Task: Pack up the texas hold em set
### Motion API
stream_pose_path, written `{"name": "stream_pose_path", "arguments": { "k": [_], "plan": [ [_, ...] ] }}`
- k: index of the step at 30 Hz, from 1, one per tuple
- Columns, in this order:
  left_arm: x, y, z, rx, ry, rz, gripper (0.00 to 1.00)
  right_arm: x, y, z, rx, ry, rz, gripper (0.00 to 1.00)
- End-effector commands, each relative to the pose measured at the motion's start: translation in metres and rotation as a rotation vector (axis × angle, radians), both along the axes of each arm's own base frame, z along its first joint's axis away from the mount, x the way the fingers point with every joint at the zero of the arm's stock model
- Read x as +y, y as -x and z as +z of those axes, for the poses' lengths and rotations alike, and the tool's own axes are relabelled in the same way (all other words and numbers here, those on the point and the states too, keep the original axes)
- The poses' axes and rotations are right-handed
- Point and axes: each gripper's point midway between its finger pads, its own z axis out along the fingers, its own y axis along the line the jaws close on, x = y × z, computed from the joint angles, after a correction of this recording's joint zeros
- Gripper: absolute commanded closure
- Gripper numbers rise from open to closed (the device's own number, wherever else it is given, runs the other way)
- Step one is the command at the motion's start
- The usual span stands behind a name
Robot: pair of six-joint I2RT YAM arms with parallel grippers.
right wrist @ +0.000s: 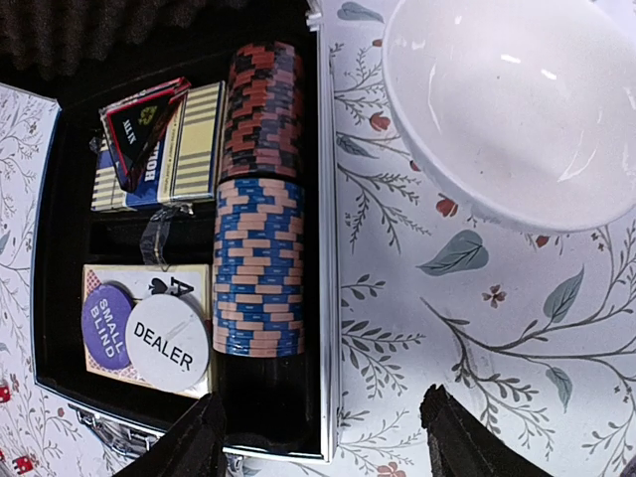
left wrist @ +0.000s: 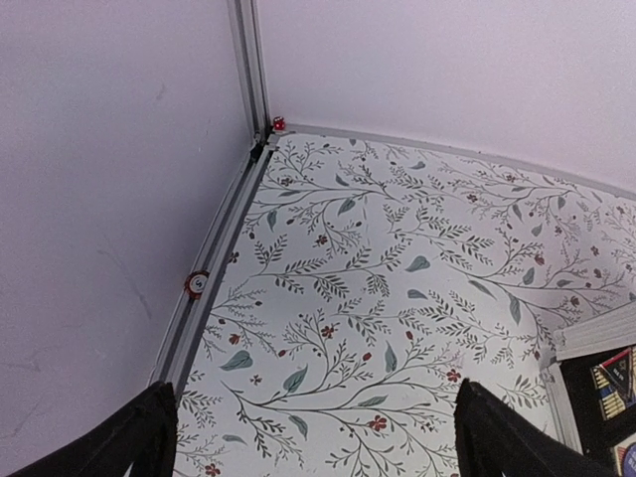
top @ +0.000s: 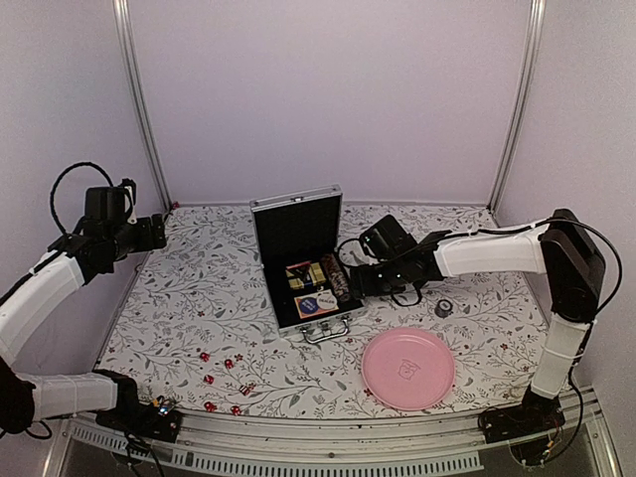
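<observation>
Right wrist view. Item: right gripper (right wrist: 323, 437), jaws apart, empty, straddling the right wall of the texas hold em set (top: 303, 268) at the near end of its chip row (right wrist: 260, 263).
Hazard: a straight descent would likely strike that rim and shove the case, or tip chips into the vacant slot end.
Location: case directly beneath claw, lid upright.
Red dice (top: 228, 363) loose on table (top: 199, 288), well apart, near left.
Left gripper (left wrist: 318, 437) spread, empty.
</observation>
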Motion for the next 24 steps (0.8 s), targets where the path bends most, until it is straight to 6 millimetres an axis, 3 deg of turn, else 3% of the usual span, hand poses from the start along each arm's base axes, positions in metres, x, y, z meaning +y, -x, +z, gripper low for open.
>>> {"name": "stream_pose_path", "arguments": {
  "k": [1,7,24],
  "plan": [
    [0.007,0.0,-0.005,0.004,-0.023,0.02,0.03,0.014,0.0,-0.007,0.019,-0.062,-0.008,0.32],
    [0.006,0.0,-0.005,0.005,-0.023,0.019,0.03,0.013,-0.001,-0.028,0.044,-0.035,-0.022,0.32],
    [0.006,-0.001,-0.005,0.006,-0.022,0.018,0.03,0.023,-0.015,-0.037,0.037,-0.017,-0.032,0.32]
  ]
}}
